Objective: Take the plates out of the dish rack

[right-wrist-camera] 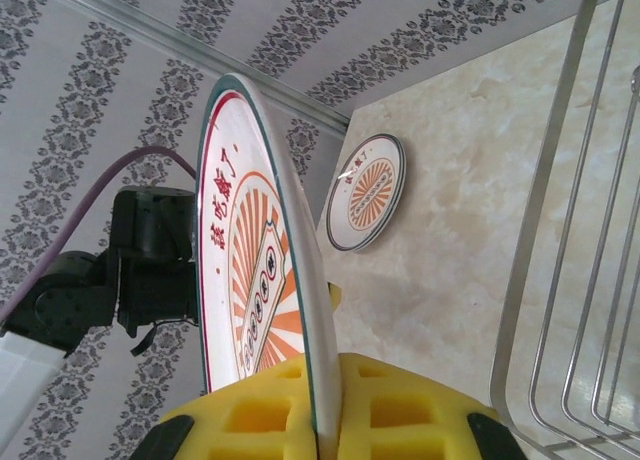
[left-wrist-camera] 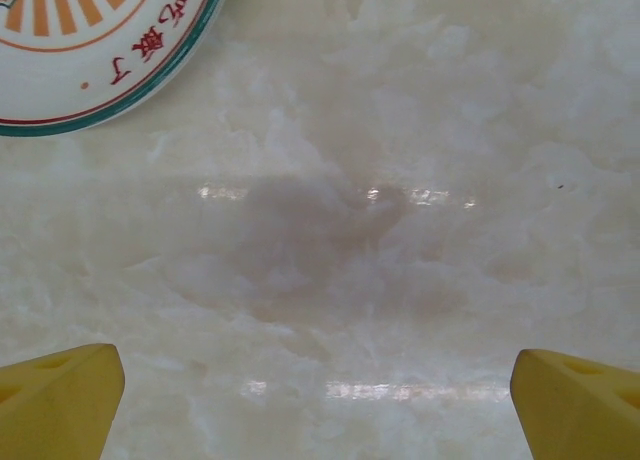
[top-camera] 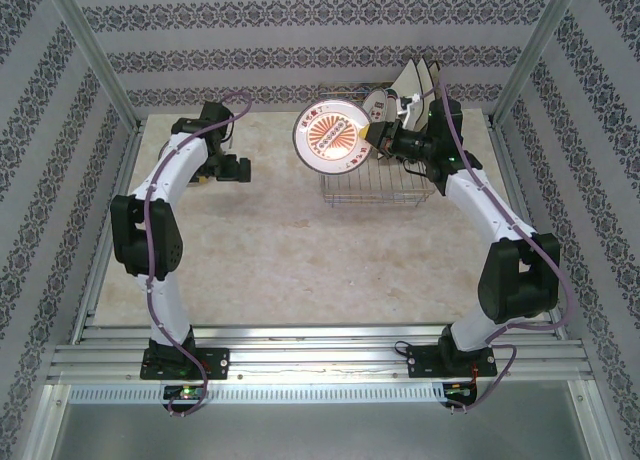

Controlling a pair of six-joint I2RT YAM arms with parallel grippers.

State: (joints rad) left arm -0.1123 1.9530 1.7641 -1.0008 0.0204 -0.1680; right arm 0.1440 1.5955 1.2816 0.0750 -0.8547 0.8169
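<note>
White plate bears orange sunburst, red script, teal rim.

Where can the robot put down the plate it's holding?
The bare table patch in front of the dish rack, toward the near edge, is free. Crowded: the back right, where the rack holds more plates, and the laid-down plate by the left gripper.

You had bright, even light from overhead. Glare washed out the near rails, and pale streaks flanked a soft shadow on the table.
</note>
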